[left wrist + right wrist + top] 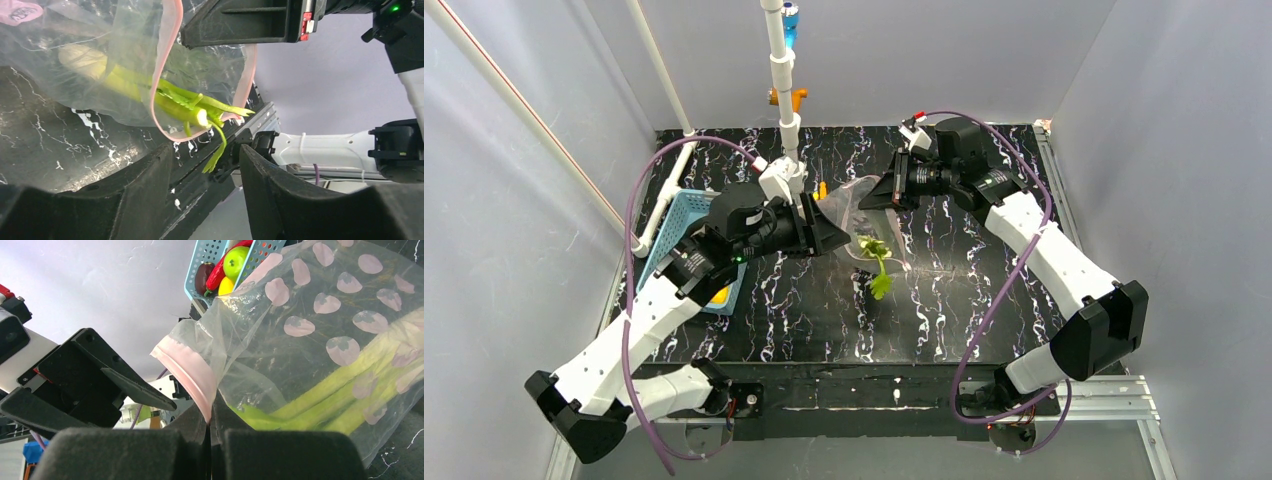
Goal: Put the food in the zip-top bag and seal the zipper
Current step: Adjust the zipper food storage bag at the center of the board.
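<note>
The clear zip-top bag (320, 340) hangs over the table, and my right gripper (210, 415) is shut on its pinkish-red zipper (187, 370) at the mouth. The long green-and-white celery (170, 97) lies mostly inside the bag. Its leaf tips (879, 280) poke out past the zipper (165, 50). My left gripper (205, 170) stands open just short of the bag's mouth, with nothing held between its fingers (150, 190). A green apple (235, 262), red chili (220, 270), dark red piece (203, 276) and yellow fruit (226, 286) sit in the basket.
The light-blue mesh basket (679, 215) rests at the left edge of the black marbled table (804, 310), under my left arm. A white pole (781, 90) rises behind the bag. Grey walls close in on both sides.
</note>
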Tool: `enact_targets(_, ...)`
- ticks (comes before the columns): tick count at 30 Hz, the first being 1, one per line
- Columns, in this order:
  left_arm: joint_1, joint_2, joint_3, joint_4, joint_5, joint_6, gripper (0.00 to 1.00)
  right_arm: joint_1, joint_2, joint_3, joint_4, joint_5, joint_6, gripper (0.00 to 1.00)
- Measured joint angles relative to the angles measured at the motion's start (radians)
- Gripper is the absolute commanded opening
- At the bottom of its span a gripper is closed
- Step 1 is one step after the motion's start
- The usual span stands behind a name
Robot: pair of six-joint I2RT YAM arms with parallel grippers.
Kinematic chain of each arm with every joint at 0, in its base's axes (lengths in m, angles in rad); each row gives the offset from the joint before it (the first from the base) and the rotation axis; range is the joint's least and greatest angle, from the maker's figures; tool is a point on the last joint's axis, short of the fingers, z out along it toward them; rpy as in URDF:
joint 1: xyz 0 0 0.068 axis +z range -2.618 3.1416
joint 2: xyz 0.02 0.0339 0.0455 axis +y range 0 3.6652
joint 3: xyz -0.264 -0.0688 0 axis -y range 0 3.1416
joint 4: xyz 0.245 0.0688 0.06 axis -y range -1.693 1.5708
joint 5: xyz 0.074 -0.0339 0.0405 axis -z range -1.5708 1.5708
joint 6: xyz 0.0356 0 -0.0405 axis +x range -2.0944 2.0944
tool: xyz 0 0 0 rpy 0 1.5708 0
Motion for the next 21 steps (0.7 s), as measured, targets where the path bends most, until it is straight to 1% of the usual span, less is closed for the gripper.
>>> enact_targets(3,0.000,0.005,-0.001,-0.010,-0.020,0.015,0.49,0.000,0.000,0.005,-0.002,-0.003,-0.006,0.01)
enact_targets(4,0.000,0.017,-0.001,-0.013,-0.026,0.019,0.47,0.000,0.000,0.006,-0.002,-0.004,-0.007,0.01)
enact_targets(9,0.000,0.103,-0.001,-0.018,-0.052,0.031,0.32,0.000,0.000,0.006,-0.019,-0.004,-0.015,0.01)
enact_targets(11,0.000,0.132,-0.003,-0.014,-0.063,0.035,0.22,0.000,0.000,0.006,-0.030,-0.003,-0.020,0.01)
enact_targets(15,0.000,0.148,-0.011,0.020,-0.066,0.029,0.15,0.000,-0.001,0.008,-0.052,0.000,-0.041,0.01)
enact_targets(17,0.000,0.153,-0.011,0.050,-0.057,0.021,0.02,0.005,-0.001,0.015,-0.073,0.015,-0.061,0.01)
enact_targets(18,0.000,0.156,-0.011,0.063,-0.052,0.016,0.00,0.008,-0.001,0.022,-0.086,0.024,-0.072,0.02)
enact_targets(19,0.000,0.159,-0.011,0.074,-0.048,0.010,0.00,0.010,-0.001,0.030,-0.099,0.031,-0.083,0.08)
enact_targets(21,0.000,0.164,-0.018,0.097,-0.044,-0.002,0.00,0.015,-0.001,0.053,-0.129,0.053,-0.114,0.25)
